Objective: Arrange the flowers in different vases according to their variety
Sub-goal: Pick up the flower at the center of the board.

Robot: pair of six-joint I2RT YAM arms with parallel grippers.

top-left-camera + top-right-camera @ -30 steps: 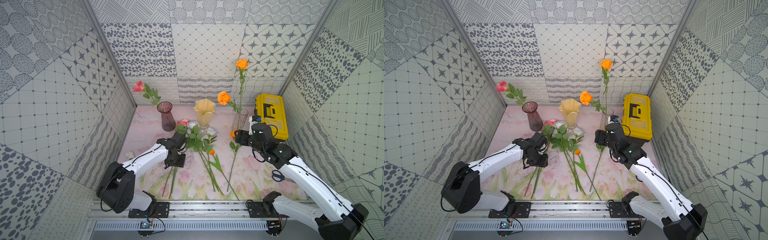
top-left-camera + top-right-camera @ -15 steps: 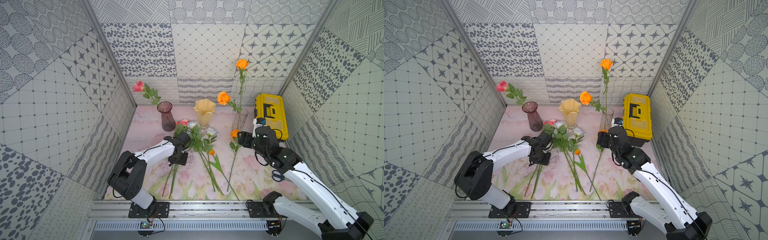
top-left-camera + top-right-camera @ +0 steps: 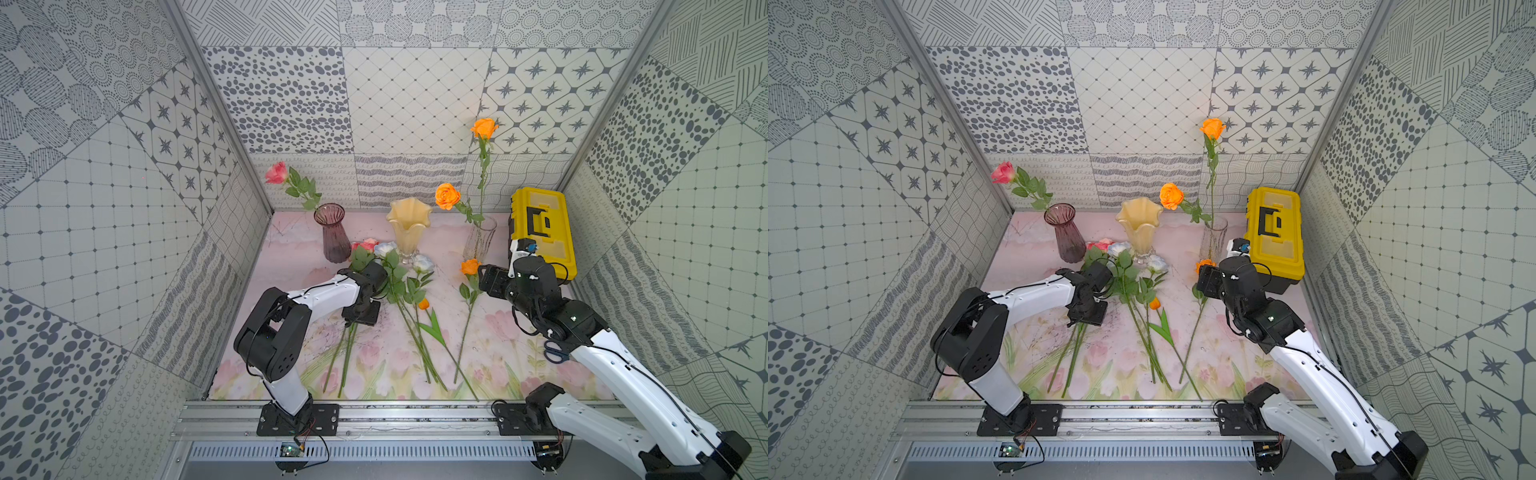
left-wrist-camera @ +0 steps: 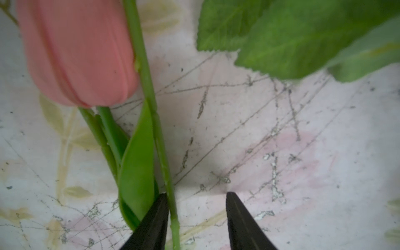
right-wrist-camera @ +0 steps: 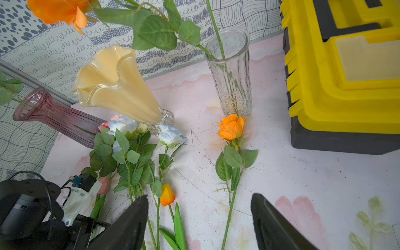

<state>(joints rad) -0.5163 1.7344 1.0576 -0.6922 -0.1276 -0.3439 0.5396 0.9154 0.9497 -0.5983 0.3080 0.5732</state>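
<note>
Straddling a green stem (image 4: 161, 151) with half-open jaws, the left gripper (image 4: 197, 195) is risking pinching the neighbouring leaf (image 4: 136, 164) too; the right gripper (image 5: 200, 197) is hanging wide, empty.

Loose flowers (image 3: 423, 263) before three upright vases (image 3: 408, 232)

Glossy cream vase (image 5: 116, 86), ribbed clear glass vase (image 5: 234, 86), matt yellow plastic toolbox (image 5: 324, 108); the printed mat (image 5: 281, 173) looks scuffed, scratched.

3 patterned grey-white walls (image 3: 415, 124), pink floral mat (image 3: 498, 353) (scratched), metal rail (image 3: 415, 419) in front.
</note>
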